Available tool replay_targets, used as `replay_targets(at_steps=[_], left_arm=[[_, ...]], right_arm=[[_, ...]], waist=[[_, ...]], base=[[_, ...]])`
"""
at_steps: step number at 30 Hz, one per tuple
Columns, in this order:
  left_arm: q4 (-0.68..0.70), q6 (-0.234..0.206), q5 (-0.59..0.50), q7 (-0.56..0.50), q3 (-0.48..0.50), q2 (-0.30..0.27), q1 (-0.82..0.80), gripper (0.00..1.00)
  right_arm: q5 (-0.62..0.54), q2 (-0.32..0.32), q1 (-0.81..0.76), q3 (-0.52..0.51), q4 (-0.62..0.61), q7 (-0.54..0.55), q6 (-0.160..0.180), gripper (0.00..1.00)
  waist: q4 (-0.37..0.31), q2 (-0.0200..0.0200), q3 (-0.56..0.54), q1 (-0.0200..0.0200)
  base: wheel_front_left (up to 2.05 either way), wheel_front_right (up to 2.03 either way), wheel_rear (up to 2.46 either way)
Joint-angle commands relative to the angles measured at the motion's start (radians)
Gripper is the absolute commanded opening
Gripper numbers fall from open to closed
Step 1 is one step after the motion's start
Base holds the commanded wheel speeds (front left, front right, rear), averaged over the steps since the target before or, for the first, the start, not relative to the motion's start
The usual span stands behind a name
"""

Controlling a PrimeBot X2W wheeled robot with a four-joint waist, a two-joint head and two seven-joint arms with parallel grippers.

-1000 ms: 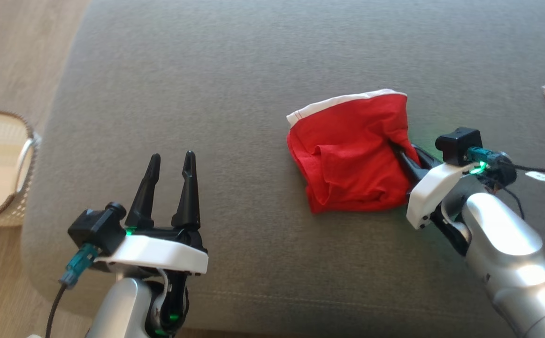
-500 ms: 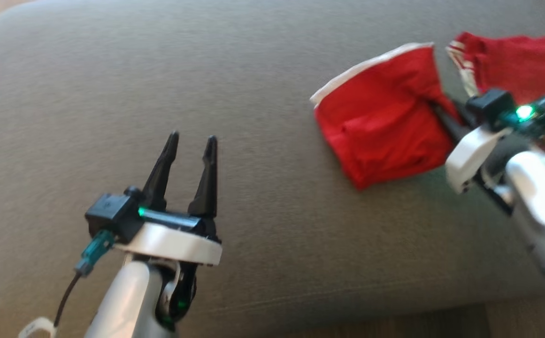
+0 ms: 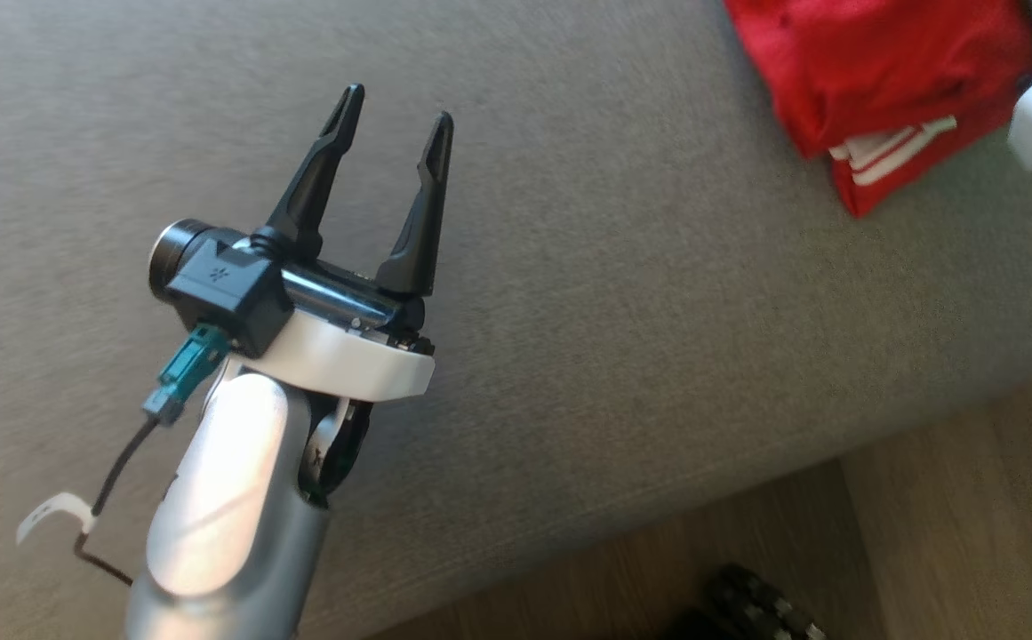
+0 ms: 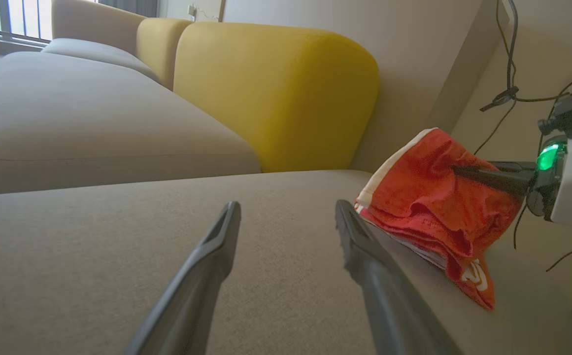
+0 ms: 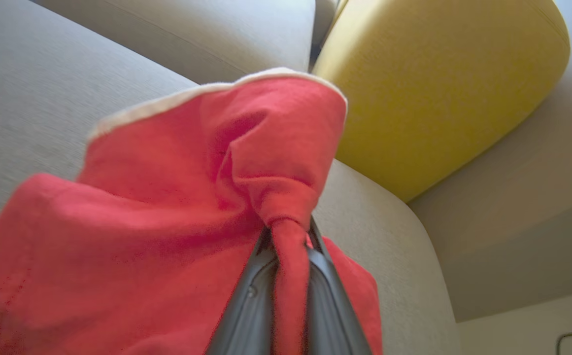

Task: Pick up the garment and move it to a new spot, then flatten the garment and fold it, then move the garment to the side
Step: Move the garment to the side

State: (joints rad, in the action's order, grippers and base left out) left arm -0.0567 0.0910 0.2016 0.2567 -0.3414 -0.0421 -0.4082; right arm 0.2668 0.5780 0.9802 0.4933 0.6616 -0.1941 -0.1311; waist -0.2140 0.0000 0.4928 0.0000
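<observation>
Cloth bunched between its closed fingers, the right gripper grips a fold of the red garment, which sits crumpled, with no clear long axis, near the right end of the sofa seat. The left gripper, spread wide and empty, hovers well apart to the garment's left, so the right arm is nearer. Beyond stand a yellow back cushion and a pale wall.

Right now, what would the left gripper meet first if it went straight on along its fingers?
Probably the yellow cushion, across the sofa seat; the red garment lies right of that line. Depth is unclear.
</observation>
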Motion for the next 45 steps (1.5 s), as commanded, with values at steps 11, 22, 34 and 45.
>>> replay_targets(at_steps=[11, 22, 34, 45], left_arm=[[-0.002, 0.032, -0.063, 0.005, 0.034, -0.021, -0.031, 1.00], [-0.008, 0.037, -0.051, 0.005, 0.051, -0.018, -0.036, 1.00], [0.016, -0.001, 0.064, 0.005, 0.074, -0.009, 0.013, 1.00], [0.051, -0.069, 0.133, 0.005, 0.161, -0.008, 0.129, 1.00]], right_arm=[[-0.057, 0.003, 0.063, -0.090, 0.086, -0.056, 0.000, 0.00], [-0.072, -0.031, 0.043, -0.130, 0.068, -0.067, 0.000, 1.00], [-0.081, -0.083, -0.014, -0.118, -0.051, -0.067, 0.000, 1.00], [-0.030, -0.223, -0.223, -0.129, -0.232, -0.068, 0.000, 1.00]], waist=[[-0.122, 0.0000, 0.165, 0.0000], [-0.103, 0.0000, 0.140, 0.0000], [0.014, 0.0000, -0.052, 0.0000], [0.155, 0.0000, -0.235, 0.0000]], base=[[0.00, 0.00, 0.00], [0.00, 0.00, 0.00], [0.00, 0.00, 0.00], [0.00, 0.00, 0.00]])
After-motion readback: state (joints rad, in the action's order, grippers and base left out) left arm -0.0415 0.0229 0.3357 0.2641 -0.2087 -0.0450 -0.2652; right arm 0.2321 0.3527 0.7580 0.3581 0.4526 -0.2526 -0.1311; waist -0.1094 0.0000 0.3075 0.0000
